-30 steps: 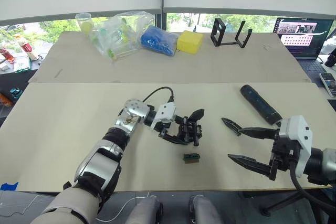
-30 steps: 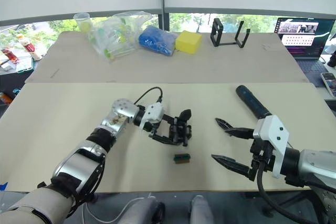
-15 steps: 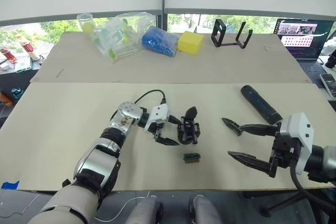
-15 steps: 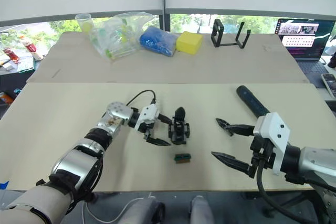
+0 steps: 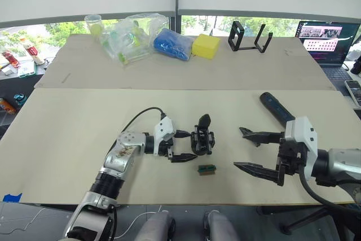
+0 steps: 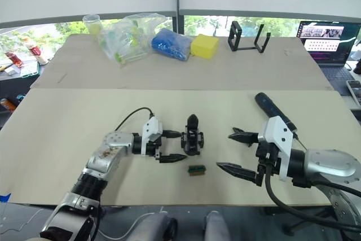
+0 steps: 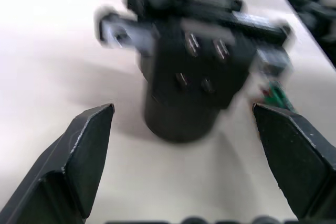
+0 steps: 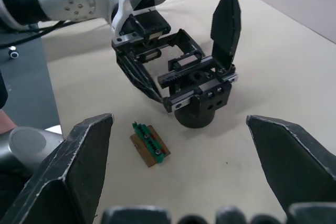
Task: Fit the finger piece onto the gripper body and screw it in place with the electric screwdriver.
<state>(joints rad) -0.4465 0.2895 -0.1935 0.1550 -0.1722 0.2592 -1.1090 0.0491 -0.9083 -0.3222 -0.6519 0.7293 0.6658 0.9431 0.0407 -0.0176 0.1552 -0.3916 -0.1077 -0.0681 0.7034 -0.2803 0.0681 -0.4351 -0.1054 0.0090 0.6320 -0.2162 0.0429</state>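
Observation:
The gripper body (image 5: 203, 140) stands upright on its round base at mid-table, one pointed finger rising from it. My left gripper (image 5: 185, 145) is open just to its left, the fingers apart from it and level with its base (image 7: 181, 114). My right gripper (image 5: 238, 148) is open to its right. A small black wedge, the finger piece (image 5: 244, 132), lies on the table at the tip of the right gripper's far finger and partly merges with it. The electric screwdriver (image 5: 273, 104) lies behind the right gripper, its lower end hidden by that wrist.
A small green block (image 5: 206, 169) lies in front of the gripper body. The rear table holds a plastic bag (image 5: 127, 35), a blue bundle (image 5: 172, 43), a yellow sponge (image 5: 204, 45) and a black stand (image 5: 248, 35). A laptop (image 5: 324, 38) sits at far right.
My left gripper has let go of the gripper body and drawn back to the left; the body now stands upright on its base. My right gripper has shifted left.

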